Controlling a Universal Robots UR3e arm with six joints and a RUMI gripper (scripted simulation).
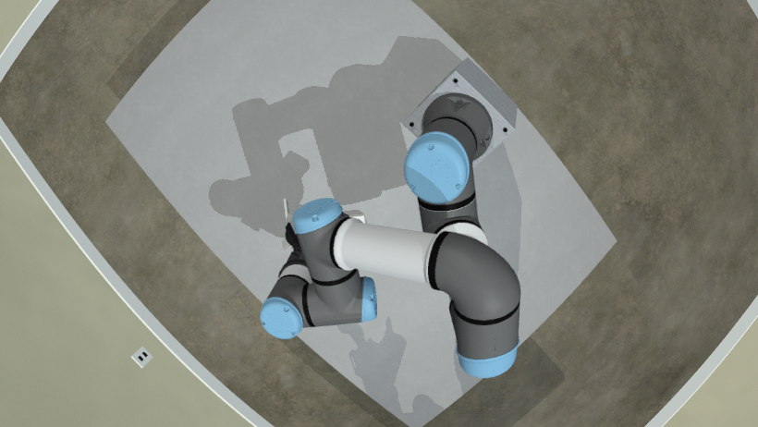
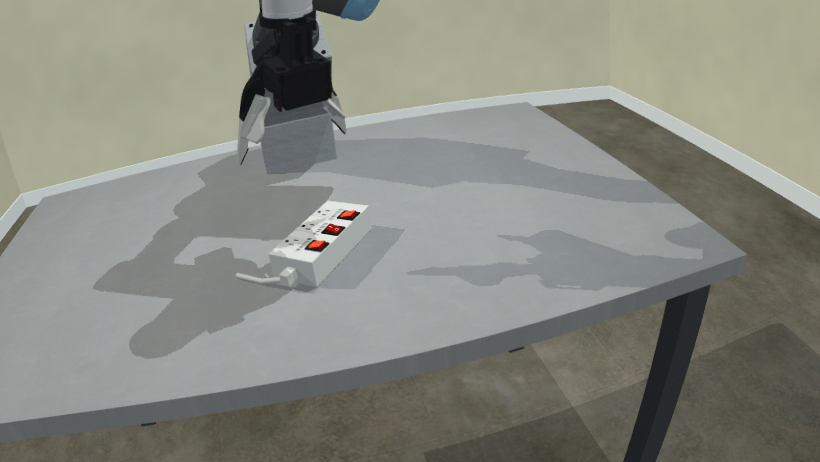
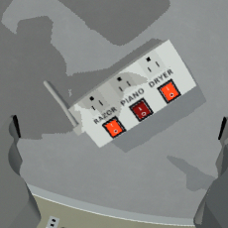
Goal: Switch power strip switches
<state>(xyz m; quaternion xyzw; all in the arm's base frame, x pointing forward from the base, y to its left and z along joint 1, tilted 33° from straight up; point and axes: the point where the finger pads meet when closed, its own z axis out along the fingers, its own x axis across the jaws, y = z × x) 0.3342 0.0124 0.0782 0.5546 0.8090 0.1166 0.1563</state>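
The white power strip (image 2: 298,259) (image 3: 185,66) lies face up on the grey table (image 2: 516,321), with its cord stub (image 2: 255,278) (image 3: 57,101) at the RAZOR end. The RAZOR switch (image 2: 316,245) (image 3: 114,128) and the DRYER switch (image 2: 348,214) (image 3: 169,91) glow bright red. The PIANO switch (image 2: 333,229) (image 3: 140,110) between them is dark red. My gripper (image 2: 292,137) is open and empty. It hangs well above the table, behind the strip and clear of it. Its fingers show at both edges of the wrist view. In the overhead view my arm hides nearly all of the strip.
The arm's grey mounting block (image 2: 298,150) (image 1: 480,84) stands at the table's back edge. The forearm (image 1: 386,251) reaches over the table's middle. A wall socket (image 1: 141,357) (image 3: 52,219) sits low on the wall beyond the table.
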